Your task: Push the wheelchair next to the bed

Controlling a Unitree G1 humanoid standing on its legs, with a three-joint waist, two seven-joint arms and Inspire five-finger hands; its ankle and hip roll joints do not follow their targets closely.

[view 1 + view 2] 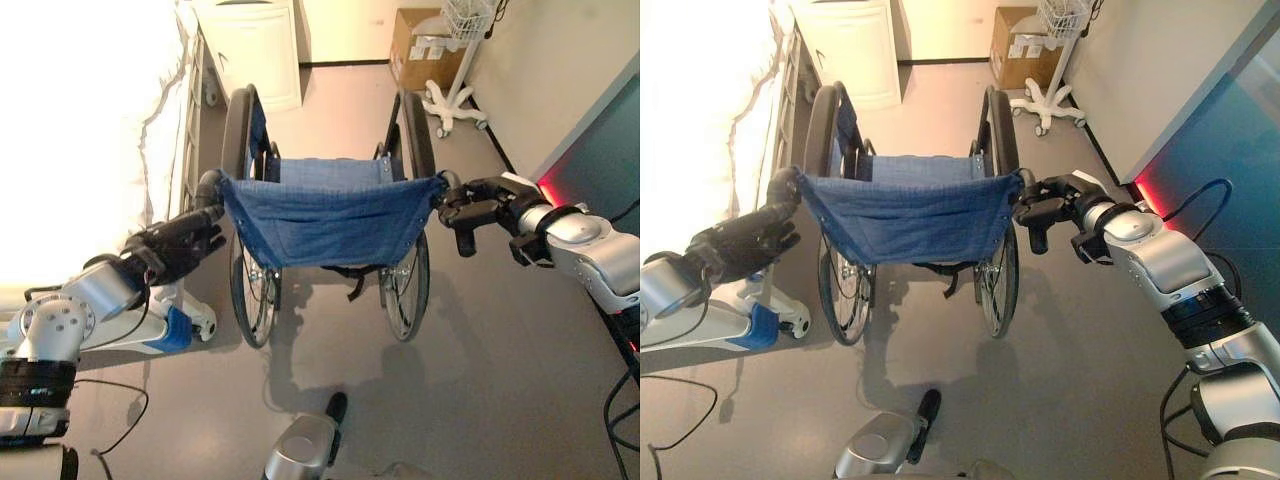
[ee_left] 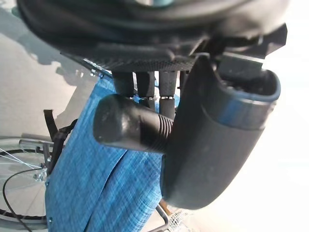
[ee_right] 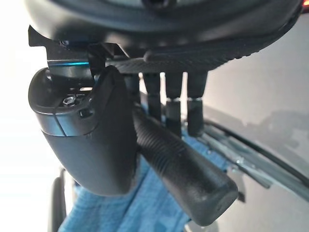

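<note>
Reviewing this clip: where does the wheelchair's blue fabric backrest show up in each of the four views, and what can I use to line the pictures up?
Left eye view: blue backrest at centre, strung between the push handles.
Right eye view: backrest left of centre.
Left wrist view: blue cloth behind the left hand, which grips the left push handle.
Right wrist view: blue cloth below the right hand.
Shared landmark: the black ribbed push handles.
</note>
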